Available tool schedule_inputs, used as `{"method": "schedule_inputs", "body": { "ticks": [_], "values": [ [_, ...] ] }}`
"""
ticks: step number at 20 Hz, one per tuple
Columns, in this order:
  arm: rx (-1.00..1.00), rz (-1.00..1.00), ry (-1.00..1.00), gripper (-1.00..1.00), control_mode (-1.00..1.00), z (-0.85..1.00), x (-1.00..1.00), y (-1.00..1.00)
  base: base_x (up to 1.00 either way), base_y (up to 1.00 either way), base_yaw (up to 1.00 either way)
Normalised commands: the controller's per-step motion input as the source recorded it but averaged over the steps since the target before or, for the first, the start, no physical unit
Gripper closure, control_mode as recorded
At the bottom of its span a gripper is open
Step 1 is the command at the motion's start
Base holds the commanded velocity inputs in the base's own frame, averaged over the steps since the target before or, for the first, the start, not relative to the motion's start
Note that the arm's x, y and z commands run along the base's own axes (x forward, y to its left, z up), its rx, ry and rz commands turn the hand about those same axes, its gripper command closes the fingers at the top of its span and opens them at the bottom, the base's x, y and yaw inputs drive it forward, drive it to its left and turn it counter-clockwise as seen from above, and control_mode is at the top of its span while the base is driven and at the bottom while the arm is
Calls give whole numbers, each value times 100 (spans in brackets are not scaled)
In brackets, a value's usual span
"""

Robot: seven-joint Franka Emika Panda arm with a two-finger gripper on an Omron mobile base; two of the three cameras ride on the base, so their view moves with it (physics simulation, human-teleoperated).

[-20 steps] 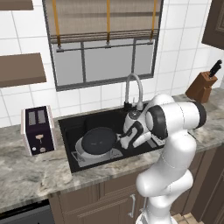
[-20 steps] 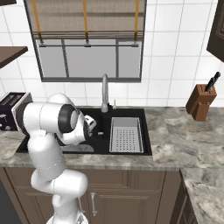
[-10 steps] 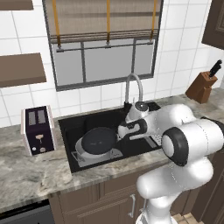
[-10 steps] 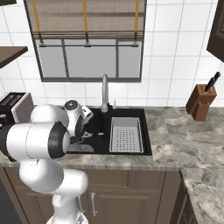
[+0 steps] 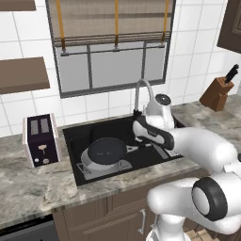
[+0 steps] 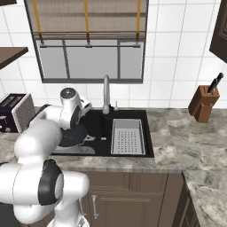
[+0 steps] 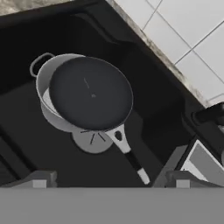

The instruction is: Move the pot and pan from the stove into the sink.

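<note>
While the tool [image 7: 107, 177] is held wide open and empty above the sink [image 7: 26, 144], the pan [image 7: 91, 93] is seen resting on the pot [image 7: 46, 72] in the basin, handle toward the tool. The arm [image 5: 188, 141] is bent over the table [image 5: 28, 188]. No writing can be read.

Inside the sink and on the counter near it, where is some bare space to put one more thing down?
The sink is crowded at its middle: the pan sits on the pot there. Bare floor lies behind them toward the faucet, and also along the front wall. The counter before the toaster is bare, as is the stretch between the sink and the knife block.
</note>
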Motion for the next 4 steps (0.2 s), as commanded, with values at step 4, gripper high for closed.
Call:
{"method": "schedule_inputs", "body": {
  "ticks": [4],
  "values": [
    [0,2,-3,-100,-100,46,-81,-3,0,0,0]
  ]
}}
